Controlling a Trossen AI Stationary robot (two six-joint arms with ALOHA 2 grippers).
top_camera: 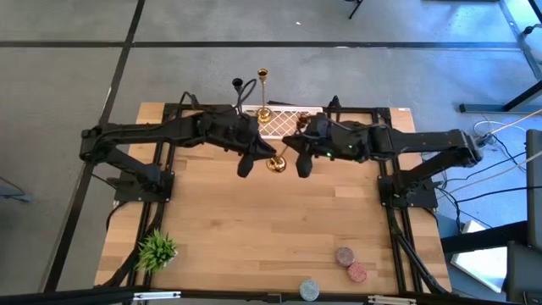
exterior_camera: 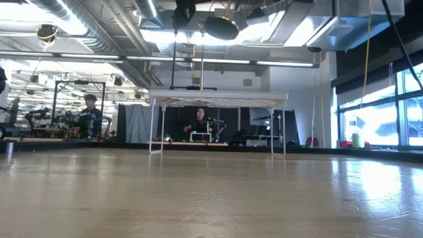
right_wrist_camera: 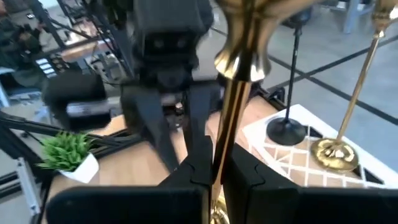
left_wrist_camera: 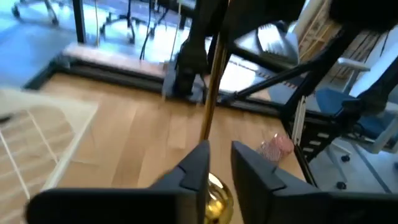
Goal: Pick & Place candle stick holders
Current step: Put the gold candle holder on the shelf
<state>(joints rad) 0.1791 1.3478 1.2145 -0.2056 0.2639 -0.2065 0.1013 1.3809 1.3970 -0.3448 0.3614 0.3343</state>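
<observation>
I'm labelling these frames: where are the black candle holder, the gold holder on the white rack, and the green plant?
black candle holder (right_wrist_camera: 285, 132): right wrist view, round base.
gold holder on the white rack (right_wrist_camera: 336, 154): right wrist view, round base.
green plant (top_camera: 156, 250): high view, leaves.

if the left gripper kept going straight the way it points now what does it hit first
Likely the gold holder: its stem rises just ahead of the left gripper, whose jaws stand slightly apart; depth is unclear.

Two gold holders (top_camera: 275, 163) (top_camera: 263, 95) and one black (top_camera: 240, 91) stand upright.
</observation>
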